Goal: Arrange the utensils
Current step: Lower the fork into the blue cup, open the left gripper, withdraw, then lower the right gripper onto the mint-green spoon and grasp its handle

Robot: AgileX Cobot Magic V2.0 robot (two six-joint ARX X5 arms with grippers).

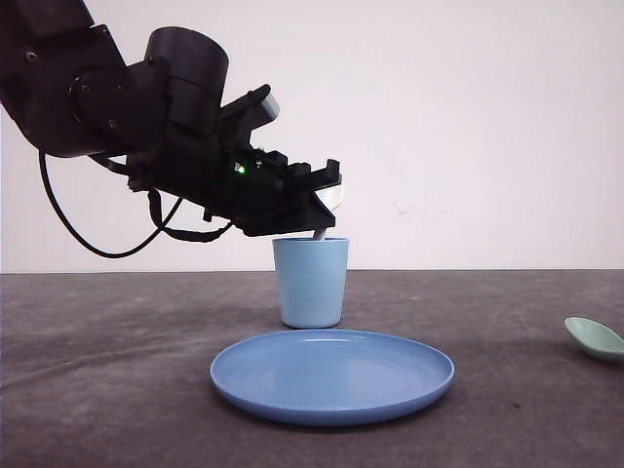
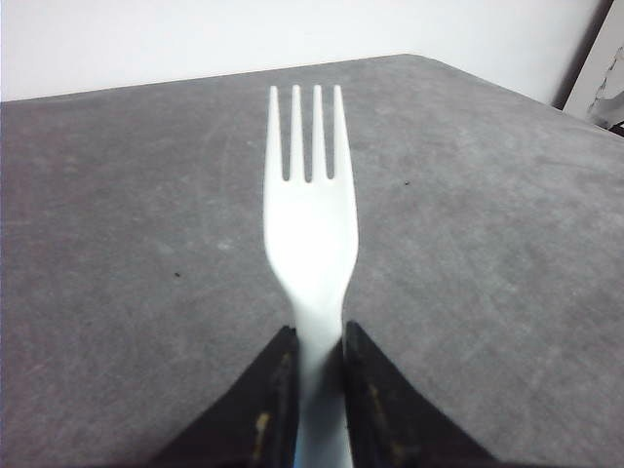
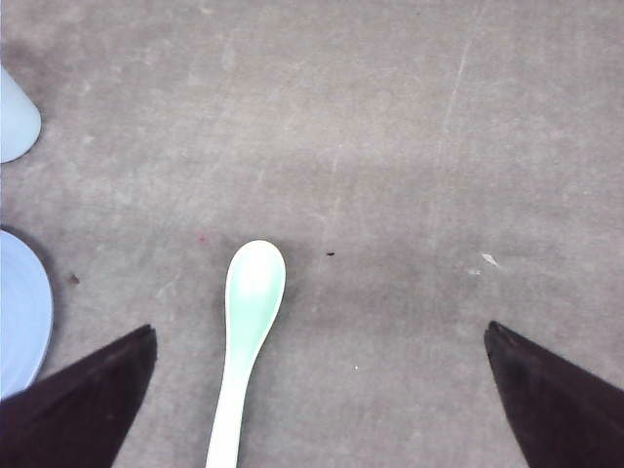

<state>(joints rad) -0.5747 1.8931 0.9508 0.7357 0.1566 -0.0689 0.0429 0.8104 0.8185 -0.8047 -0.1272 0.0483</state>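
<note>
Left jaws: clamped on the handle of the white fork, tines pointing away from me; held with its handle down inside the light blue cup.
Right jaws: spread wide, holding nothing, over the mint-green spoon, which lies flat on the grey desk.
Blue plate: on the desk before the cup.

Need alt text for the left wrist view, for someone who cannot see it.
The left hand is shut on the handle of a white four-tined fork, whose tines point away from the camera. Behind the fork lies a grey table, with a pale wall beyond its far edge.
</note>
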